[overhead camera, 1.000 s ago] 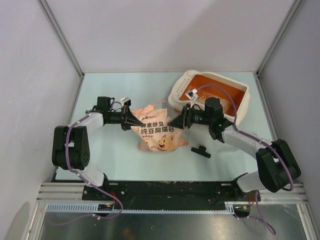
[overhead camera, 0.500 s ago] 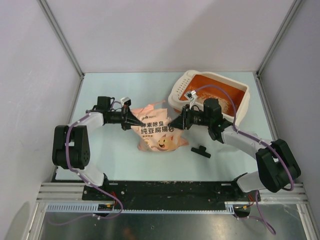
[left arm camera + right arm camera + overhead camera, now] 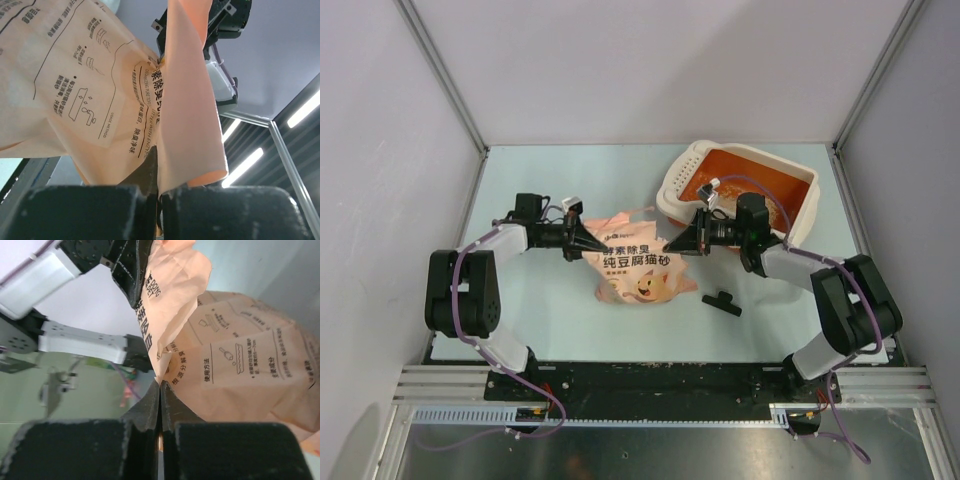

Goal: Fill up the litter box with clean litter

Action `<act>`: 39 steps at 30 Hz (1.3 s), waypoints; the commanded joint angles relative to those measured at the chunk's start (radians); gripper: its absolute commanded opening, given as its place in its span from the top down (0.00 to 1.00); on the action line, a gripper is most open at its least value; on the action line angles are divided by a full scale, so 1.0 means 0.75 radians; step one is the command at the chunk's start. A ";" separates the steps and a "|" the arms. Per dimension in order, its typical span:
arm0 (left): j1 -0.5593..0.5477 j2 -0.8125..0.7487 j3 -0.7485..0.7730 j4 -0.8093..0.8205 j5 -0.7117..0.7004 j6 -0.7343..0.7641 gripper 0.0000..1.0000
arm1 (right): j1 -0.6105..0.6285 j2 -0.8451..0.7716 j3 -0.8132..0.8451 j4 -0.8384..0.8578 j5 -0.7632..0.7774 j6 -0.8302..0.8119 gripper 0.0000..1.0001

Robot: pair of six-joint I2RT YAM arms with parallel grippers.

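Observation:
The litter box (image 3: 752, 178), cream outside and orange inside, stands at the back right with its perforated ledge (image 3: 684, 172) at the left end. I see no loose clean litter. The pink printed bag (image 3: 636, 262) lies in the middle of the table, left of the box. My left gripper (image 3: 584, 240) is shut on the bag's left edge, as the left wrist view (image 3: 159, 170) shows on the bag's fold (image 3: 190, 115). My right gripper (image 3: 678, 244) is shut on the bag's right edge next to the box's near left corner. The right wrist view (image 3: 160, 390) shows it pinching the bag (image 3: 240, 375).
A small black object (image 3: 720, 301) lies on the table in front of the bag's right side. My right forearm (image 3: 790, 262) runs along the near side of the litter box. Walls and metal posts close in the table at the left, back and right.
My right arm has swung its elbow in toward the litter box and its gripper has shifted slightly right with the bag's edge. The left arm has not moved.

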 commanded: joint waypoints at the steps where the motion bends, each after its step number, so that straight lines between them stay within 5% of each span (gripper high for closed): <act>1: 0.096 -0.006 0.060 -0.075 0.167 -0.042 1.00 | -0.099 0.033 0.083 0.171 -0.317 0.465 1.00; 7: 0.090 -0.016 0.048 -0.196 0.090 -0.070 1.00 | -0.013 0.029 0.195 -0.010 -0.325 0.413 1.00; 10: 0.079 -0.028 0.058 -0.218 0.037 -0.052 0.69 | 0.008 0.037 0.216 -0.154 -0.311 0.337 1.00; 15: 0.139 -0.085 0.195 -0.221 -0.062 0.173 0.60 | -0.027 0.086 0.218 -0.195 -0.327 0.361 1.00; 17: 0.171 -0.104 0.281 -0.287 -0.143 0.309 0.50 | -0.021 0.107 0.218 -0.162 -0.329 0.380 1.00; 22: 0.216 -0.253 0.373 -0.421 -0.436 0.785 0.42 | -0.009 0.111 0.220 -0.168 -0.323 0.378 1.00; 28: 0.172 -0.600 0.238 -0.433 -0.720 1.353 0.33 | -0.035 0.113 0.222 -0.260 -0.313 0.343 1.00; 34: -0.208 -0.840 0.223 -0.431 -0.820 2.070 0.28 | -0.027 0.119 0.230 -0.254 -0.292 0.353 1.00; 39: -0.450 -0.750 0.230 -0.431 -0.868 2.304 0.28 | -0.021 0.123 0.230 -0.285 -0.284 0.337 1.00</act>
